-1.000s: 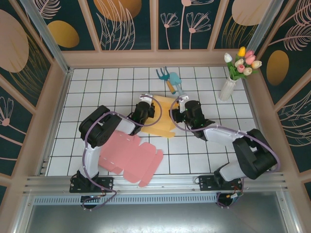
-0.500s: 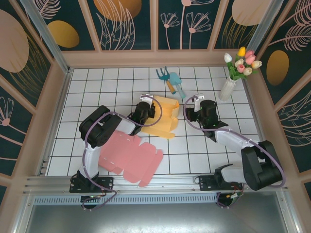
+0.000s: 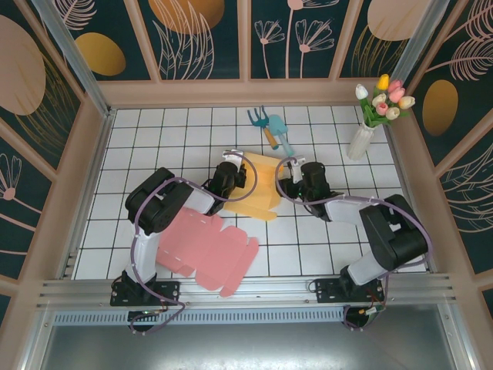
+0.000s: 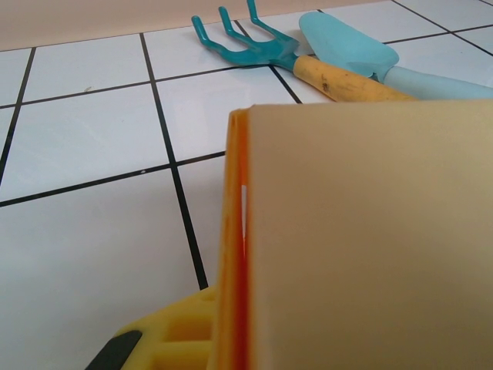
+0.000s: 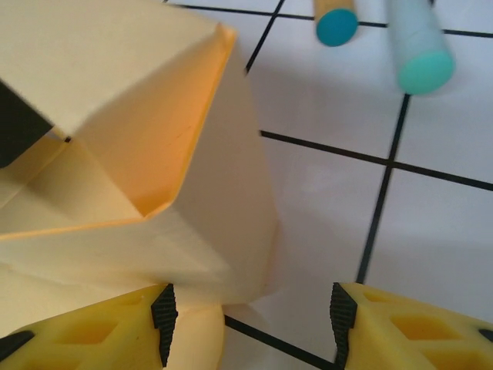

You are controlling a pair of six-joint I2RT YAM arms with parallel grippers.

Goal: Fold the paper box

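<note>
Right jaws back beside box [image 3: 258, 193], rake [image 3: 256, 116] behind

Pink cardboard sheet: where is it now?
Overhead view: the pink sheet lies flat on the near left, beside the left arm, nearer than the yellow box.

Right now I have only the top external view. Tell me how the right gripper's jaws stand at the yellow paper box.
Observer: Open. In the right wrist view the right gripper has bare white tile between its fingers; the yellow paper box sits at the finger on picture left.
Operator: Check the left gripper's grip.
Observer: The left gripper is shut on the box; the left wrist view shows the pinched panel standing upright.
Operator: Describe that panel's edge.
Observer: Two layers, with a thin slit between them.
</note>
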